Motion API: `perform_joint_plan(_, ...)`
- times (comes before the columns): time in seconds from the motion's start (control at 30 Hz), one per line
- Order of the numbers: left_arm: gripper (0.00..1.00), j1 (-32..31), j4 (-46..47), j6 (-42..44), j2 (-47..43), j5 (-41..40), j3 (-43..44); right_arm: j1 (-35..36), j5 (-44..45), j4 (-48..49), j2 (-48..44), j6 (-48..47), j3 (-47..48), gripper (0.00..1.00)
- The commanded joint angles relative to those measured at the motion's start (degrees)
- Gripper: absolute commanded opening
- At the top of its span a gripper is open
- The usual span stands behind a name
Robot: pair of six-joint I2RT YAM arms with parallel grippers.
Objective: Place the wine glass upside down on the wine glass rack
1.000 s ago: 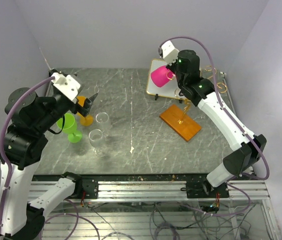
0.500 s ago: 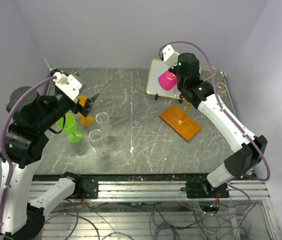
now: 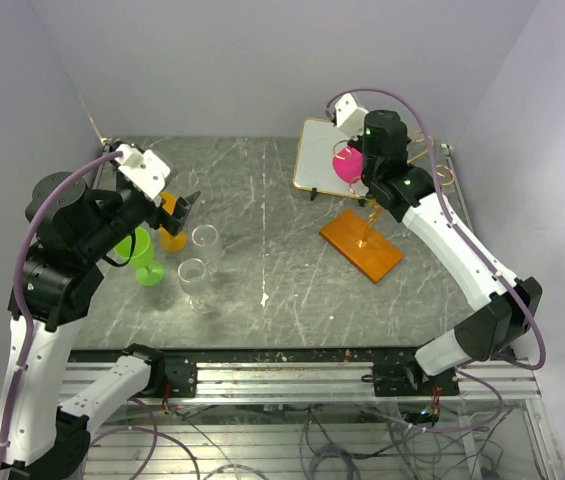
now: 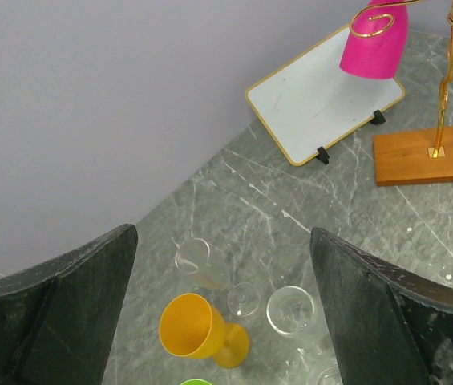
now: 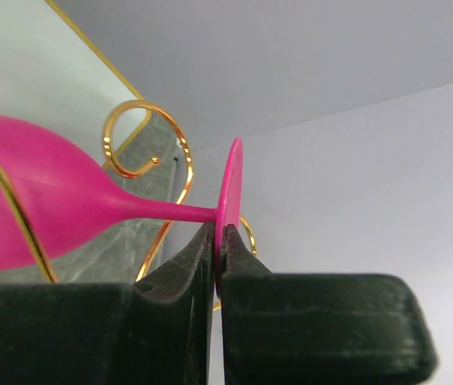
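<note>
Right gripper: jaws closed nearly flat together, pinching the thin edge of the foot of the wine glass, no more purchase than that rim. Stem runs straight out from the fingers. A gold scroll of the wine glass rack curls just behind the stem, and another gold wire crosses in front of the bowl. From the left wrist view the bowl hangs mouth down, high among the rack's arms, above the far end of the orange-brown base. This is at the far right of the table, just beside the gold-framed panel. Cannot tell whether the foot rests on the wire yet. Left gripper is wide open, holding nothing, raised over the left side above an orange goblet and clear glasses. Risks, as judged: an edge pinch lets the glass pivot or slip. Letting go before the foot sits across the wire would drop it onto the base or against the panel. A stem that misses the gap would shove the scroll, and the thin post could lean or drag the stand. The glass itself is bright pink and opaque, with a slim stem, a flat disc foot and a rounded bowl. It looks light, probably plastic.
</note>
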Motion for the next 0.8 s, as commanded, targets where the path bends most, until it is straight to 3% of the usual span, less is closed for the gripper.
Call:
perform_joint_plan(0.0, 1.0, 0.6, 1.3, -0.5, -0.6, 0.3, -0.5, -1.1, 2.2, 3.1, -1.5, -2.3, -0.4, 0.0)
perform_joint_plan(0.77, 0.99, 0.6, 0.7, 1.7, -1.4, -0.2, 0.0, -1.1, 3.3, 5.3, 5.3, -7.3, 4.4, 0.0)
